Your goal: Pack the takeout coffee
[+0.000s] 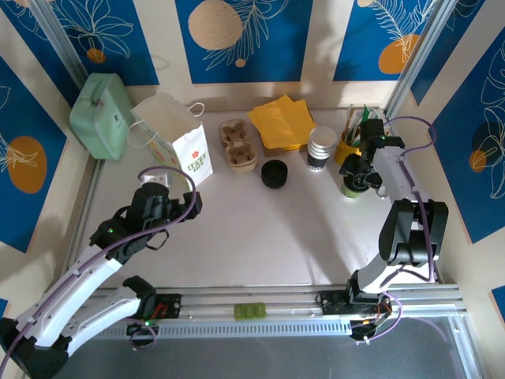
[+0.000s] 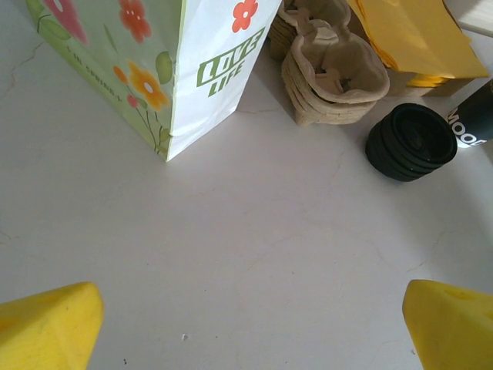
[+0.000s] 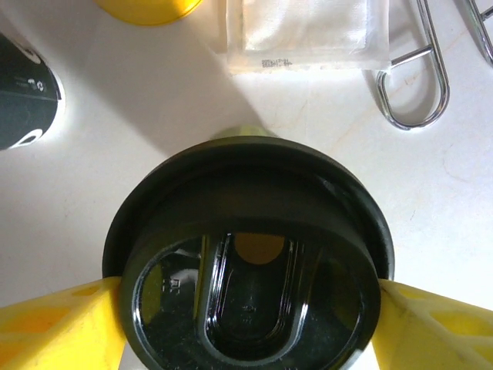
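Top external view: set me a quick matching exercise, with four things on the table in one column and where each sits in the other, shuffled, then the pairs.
Things:
1. takeout coffee
2. paper bag
3. stack of black lids
4. yellow napkins

Places:
A. lying flat, nearest the back wall
B. standing upright beside the green box
C. between the fingers of the right pincer
D. further forward, between the cup carriers and the stack of cups

Pairs: 1-C, 2-B, 3-D, 4-A
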`<action>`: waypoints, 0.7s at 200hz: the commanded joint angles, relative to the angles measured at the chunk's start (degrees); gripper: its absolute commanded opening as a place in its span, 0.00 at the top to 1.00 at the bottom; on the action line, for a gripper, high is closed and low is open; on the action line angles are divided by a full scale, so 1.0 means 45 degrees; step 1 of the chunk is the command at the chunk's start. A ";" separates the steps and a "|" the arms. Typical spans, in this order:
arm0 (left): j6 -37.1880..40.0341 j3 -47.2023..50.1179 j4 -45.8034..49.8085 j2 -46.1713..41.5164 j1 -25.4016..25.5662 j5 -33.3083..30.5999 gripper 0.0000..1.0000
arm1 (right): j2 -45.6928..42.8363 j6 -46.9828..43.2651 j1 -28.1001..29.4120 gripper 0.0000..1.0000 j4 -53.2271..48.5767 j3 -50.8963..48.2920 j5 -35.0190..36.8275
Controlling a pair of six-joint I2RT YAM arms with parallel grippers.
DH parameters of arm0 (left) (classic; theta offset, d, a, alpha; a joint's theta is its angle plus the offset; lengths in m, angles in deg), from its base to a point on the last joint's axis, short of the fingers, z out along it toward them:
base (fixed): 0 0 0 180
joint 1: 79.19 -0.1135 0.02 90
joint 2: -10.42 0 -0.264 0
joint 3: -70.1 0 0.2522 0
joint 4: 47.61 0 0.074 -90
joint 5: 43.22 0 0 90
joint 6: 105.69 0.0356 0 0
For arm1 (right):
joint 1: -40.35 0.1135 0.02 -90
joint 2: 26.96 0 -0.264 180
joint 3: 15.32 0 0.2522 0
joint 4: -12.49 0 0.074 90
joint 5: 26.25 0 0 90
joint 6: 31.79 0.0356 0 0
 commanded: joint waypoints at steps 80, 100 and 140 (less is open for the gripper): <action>0.0124 -0.0043 0.0109 -0.0327 -0.0216 0.0185 0.01 | 0.0284 -0.0333 -0.0456 0.14 -0.0780 0.1453 -0.0924; 0.0107 -0.0004 0.0129 -0.0420 -0.0215 0.0199 0.01 | 0.0031 -0.0355 -0.0456 0.14 -0.0850 0.1532 -0.1023; 0.0105 -0.0063 0.0171 -0.0501 -0.0237 0.0219 0.01 | -0.0592 -0.0427 -0.0453 0.14 -0.1165 0.1694 -0.1581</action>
